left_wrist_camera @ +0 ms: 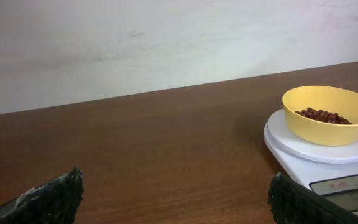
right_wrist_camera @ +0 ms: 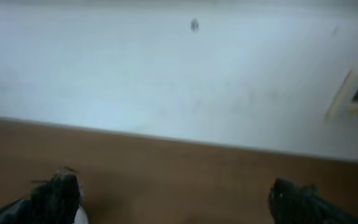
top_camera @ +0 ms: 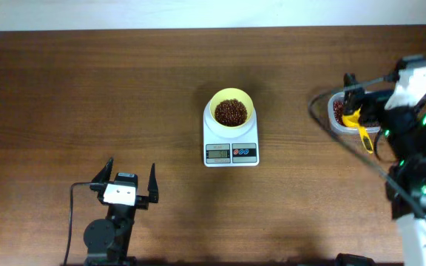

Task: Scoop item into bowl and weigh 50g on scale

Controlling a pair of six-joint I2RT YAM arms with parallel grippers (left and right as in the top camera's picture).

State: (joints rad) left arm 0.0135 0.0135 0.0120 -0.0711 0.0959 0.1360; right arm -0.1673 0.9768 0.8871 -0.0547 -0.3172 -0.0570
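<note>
The pale-yellow bowl (top_camera: 216, 103) stands on the white scale (top_camera: 211, 137) at mid-table, holding a small heap of reddish-brown beans (top_camera: 231, 111). The left wrist view shows the bowl (left_wrist_camera: 328, 132), beans (left_wrist_camera: 324, 116) and scale (left_wrist_camera: 291, 135) at its right. My left gripper (top_camera: 132, 167) rests near the front left, well short of the scale, open with bare table between its fingers (left_wrist_camera: 176, 200). At the far right my right gripper (top_camera: 355, 96) hovers over a clear tub (top_camera: 337, 112). It is open and empty in its own view (right_wrist_camera: 173, 200).
A yellow handled scoop (top_camera: 363, 131) lies at the clear tub, which holds more beans, under the right arm. A black cable (top_camera: 324, 125) loops beside the tub. A pale wall runs behind the table's far edge (left_wrist_camera: 166, 90).
</note>
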